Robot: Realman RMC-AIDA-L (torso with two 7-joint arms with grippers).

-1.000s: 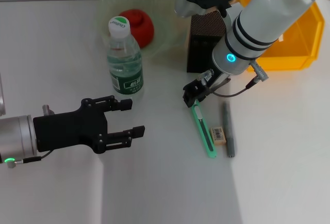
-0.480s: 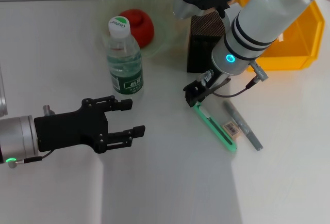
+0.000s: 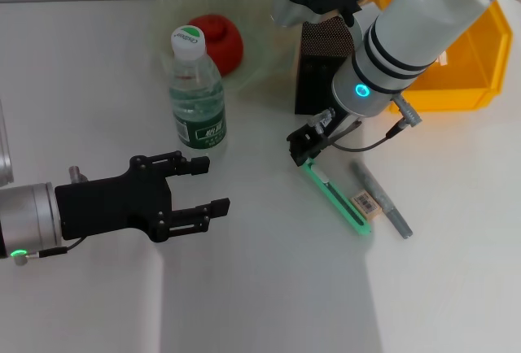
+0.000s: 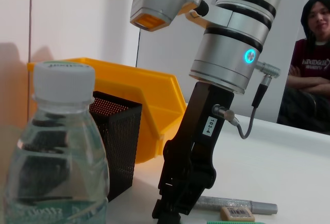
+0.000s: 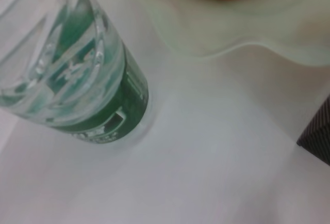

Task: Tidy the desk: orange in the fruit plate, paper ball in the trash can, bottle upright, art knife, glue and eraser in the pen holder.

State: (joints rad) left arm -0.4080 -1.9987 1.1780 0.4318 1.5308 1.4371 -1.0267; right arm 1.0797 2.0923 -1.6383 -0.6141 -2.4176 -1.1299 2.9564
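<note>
Fingers of the left gripper (image 3: 203,184): spread wide, holding nothing, hovering over the surface (image 3: 244,288) just in front of the bottle. Fingers of the right gripper (image 3: 303,151): down at the far end of the art knife; they are closed on it.

Surface: white, carrying all items below.

Yellow bin (image 3: 456,60): at the far right, behind the right arm.

Fruit plate (image 3: 260,44): pale green, translucent, wavy rim, at the far centre. Holds the orange (image 3: 220,40), which shows red-orange.

Bottle (image 3: 196,97): clear, water-filled, green label, white cap, standing upright just in front of the plate.

Pen holder (image 3: 313,72): black mesh, upright, beside the plate and just behind the right gripper.

Art knife (image 3: 335,200): green, flat on the surface, running diagonally away from the right gripper.

Glue (image 3: 381,198): grey stick, flat, lying near-parallel to the knife on its far side.

Eraser (image 3: 365,203): small, labelled, lying between knife and glue, touching or nearly touching both.
</note>
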